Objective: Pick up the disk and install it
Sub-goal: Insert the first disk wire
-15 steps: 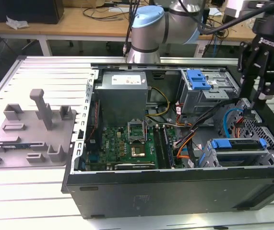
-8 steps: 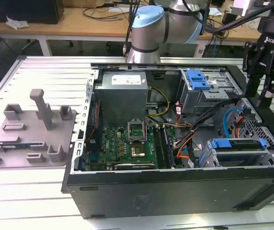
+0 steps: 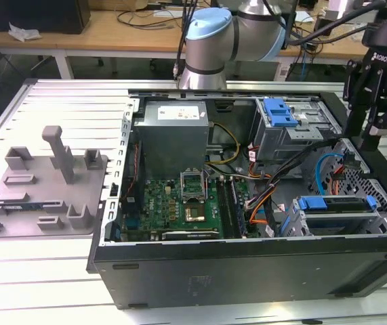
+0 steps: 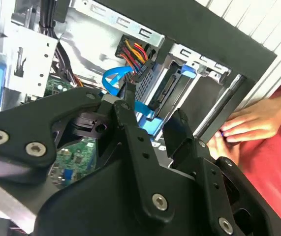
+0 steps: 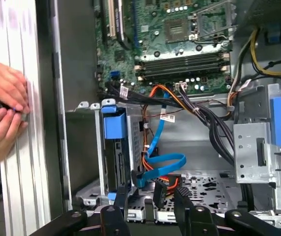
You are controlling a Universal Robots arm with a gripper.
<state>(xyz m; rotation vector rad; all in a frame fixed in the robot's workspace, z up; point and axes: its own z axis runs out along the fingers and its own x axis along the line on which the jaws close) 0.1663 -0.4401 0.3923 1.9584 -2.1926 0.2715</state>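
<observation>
**A:** Starting from the exterior view's left, we have a grey tray (image 3: pixel 44 183) near the tabletop's (image 3: pixel 57 101) edge. Next comes the open computer case (image 3: pixel 247 264) with its power supply box (image 3: pixel 173 135) and green board (image 3: pixel 179 203). Where is the disk?

**B:** We find the disk (image 3: pixel 335 204) in the cage (image 3: pixel 386 220) at the case's near corner, on the exterior view's right. The end effector (image 3: pixel 368 139) hangs over that end of the case, apart from the disk, released and holding nothing.

**A:** How do we reach it well?

**B:** We judge it wants a square descent onto the blue frame, keeping off the blue ribbon cable (image 5: pixel 156 132) beside the cage.

**A:** What does each view add?

**B:** The exterior view gives us the tray and the whole layout. Both wrist views give us a person's hands (image 5: pixel 2 108) on the tabletop just beside the case wall. The first wrist view gives us the gap between the fingers (image 5: pixel 122 199). We would want those hands clear.
</observation>
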